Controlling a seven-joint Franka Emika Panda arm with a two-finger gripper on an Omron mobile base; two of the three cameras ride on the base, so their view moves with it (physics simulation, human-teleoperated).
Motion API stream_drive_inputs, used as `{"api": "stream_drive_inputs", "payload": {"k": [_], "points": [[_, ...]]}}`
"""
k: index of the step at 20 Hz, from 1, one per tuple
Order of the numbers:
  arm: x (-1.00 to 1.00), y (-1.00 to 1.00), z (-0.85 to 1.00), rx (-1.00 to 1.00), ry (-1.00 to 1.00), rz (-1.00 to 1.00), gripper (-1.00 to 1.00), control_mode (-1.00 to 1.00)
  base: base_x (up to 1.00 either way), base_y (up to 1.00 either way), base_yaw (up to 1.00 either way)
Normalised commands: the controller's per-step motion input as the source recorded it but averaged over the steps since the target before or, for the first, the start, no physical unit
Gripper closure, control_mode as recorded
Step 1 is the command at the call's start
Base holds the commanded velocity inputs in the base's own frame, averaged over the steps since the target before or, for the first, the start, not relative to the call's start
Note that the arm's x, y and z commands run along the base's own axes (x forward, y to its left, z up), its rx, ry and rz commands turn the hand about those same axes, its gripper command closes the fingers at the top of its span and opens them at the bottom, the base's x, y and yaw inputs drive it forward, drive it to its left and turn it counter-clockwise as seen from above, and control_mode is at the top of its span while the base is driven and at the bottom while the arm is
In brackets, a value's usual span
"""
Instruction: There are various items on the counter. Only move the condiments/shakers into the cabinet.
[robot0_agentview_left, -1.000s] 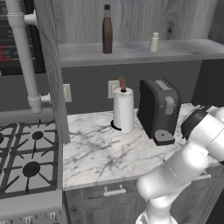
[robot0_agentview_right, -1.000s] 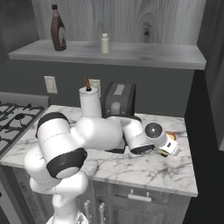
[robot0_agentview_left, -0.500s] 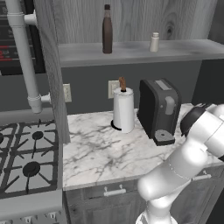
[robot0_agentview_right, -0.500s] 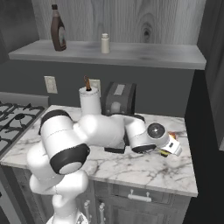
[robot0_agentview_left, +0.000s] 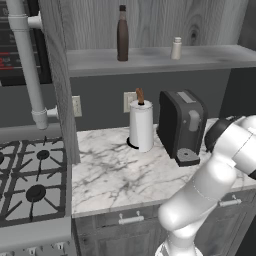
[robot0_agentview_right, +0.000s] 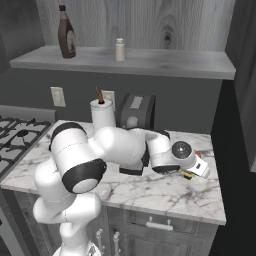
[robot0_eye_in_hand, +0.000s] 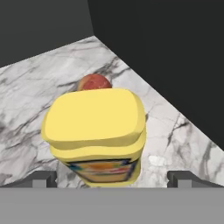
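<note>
Up on the cabinet (robot0_agentview_left: 150, 57) shelf, left base view: dark brown bottle (robot0_agentview_left: 122, 34) and pale shaker (robot0_agentview_left: 176, 48), both upright, well apart.

Right base view: gripper (robot0_agentview_right: 192, 169) low over the counter (robot0_agentview_right: 165, 192), far right end.

Hand view: yellow squeeze bottle (robot0_eye_in_hand: 96, 131) between the spread fingertips (robot0_eye_in_hand: 43, 178), standing upright, flat top towards the hand, separate round red fruit behind it. Not clamped.

Even, soft rendered light, dim dark walls — faint shadows on the counter (robot0_agentview_left: 115, 175); sharp, no glare
</note>
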Motion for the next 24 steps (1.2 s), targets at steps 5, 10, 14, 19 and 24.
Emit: {"api": "stream_drive_inputs", "payload": {"k": [5,10,14,19,24], "points": [[0.10,-0.02,-0.05,0.00,0.00,0.00,-1.00,-1.00,0.00,0.00,0.00],[0.11,0.00,-0.04,0.00,0.00,0.00,-1.00,-1.00,0.00,0.00,0.00],[0.09,0.00,-0.04,0.00,0.00,0.00,-1.00,-1.00,0.00,0.00,0.00],[0.08,0.00,-0.05,0.00,0.00,0.00,-1.00,-1.00,0.00,0.00,0.00],[0.08,0.00,-0.08,0.00,0.00,0.00,-1.00,-1.00,0.00,0.00,0.00]]}}
